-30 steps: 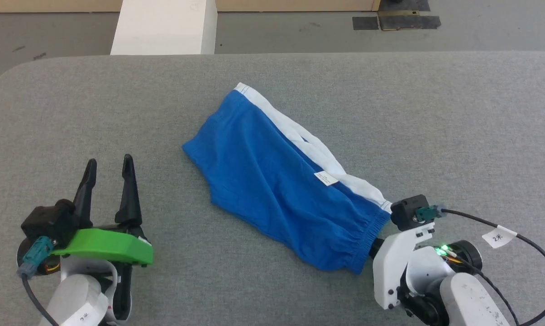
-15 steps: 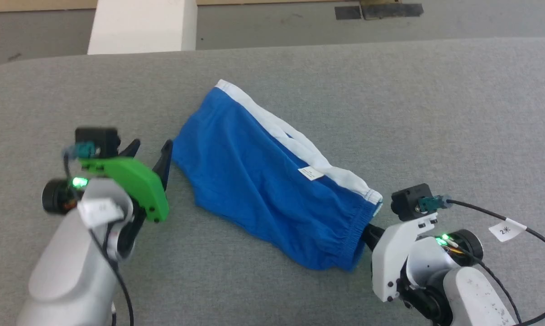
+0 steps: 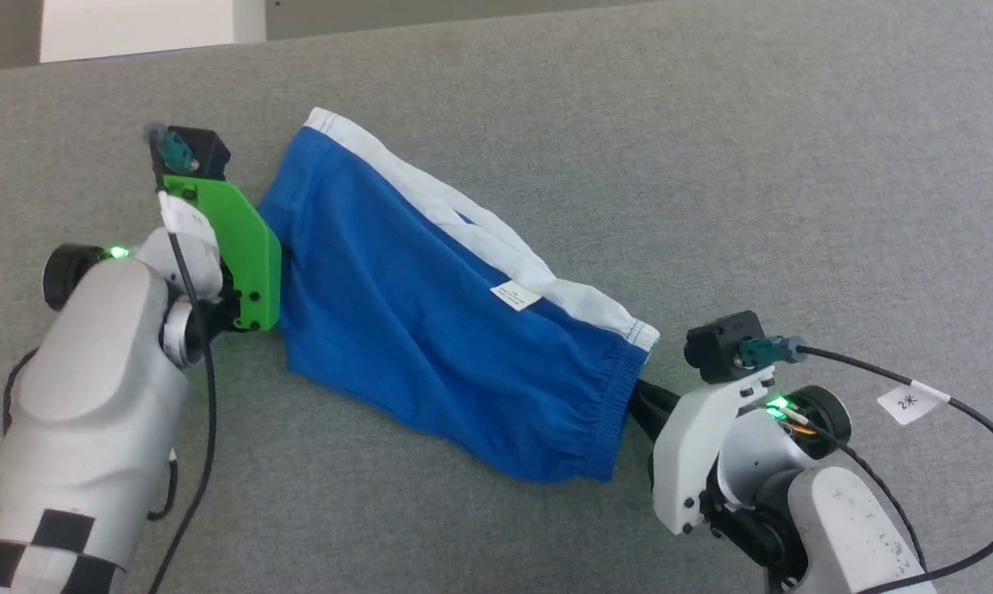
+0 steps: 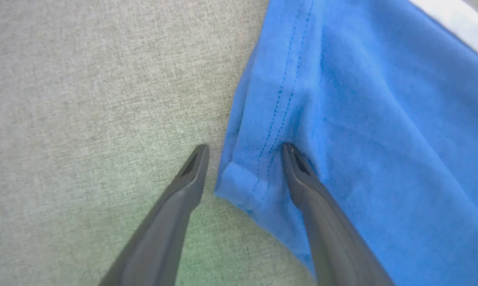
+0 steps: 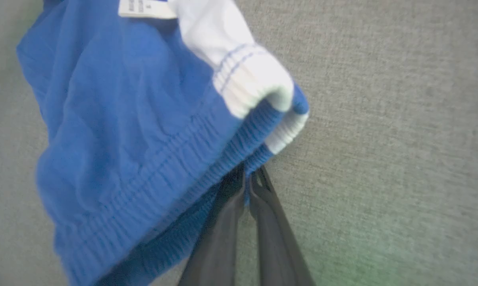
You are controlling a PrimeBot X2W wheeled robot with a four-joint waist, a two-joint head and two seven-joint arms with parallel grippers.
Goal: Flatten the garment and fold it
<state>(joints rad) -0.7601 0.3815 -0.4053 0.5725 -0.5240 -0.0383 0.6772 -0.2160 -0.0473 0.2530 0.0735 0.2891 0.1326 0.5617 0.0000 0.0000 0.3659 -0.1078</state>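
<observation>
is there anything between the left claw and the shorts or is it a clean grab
Nothing visible stands between them. The open left claw straddles the stitched hem corner of the shorts: one finger is over the bare grey table, the other over the blue fabric. No other object lies at that edge.

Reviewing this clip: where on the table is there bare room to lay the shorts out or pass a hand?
Bare table lies beyond the white waistband, toward the far right, and in the near strip between both arms. Crowded: both ends of the garment, left gripper open astride one hem, right gripper shut on the other.
</observation>
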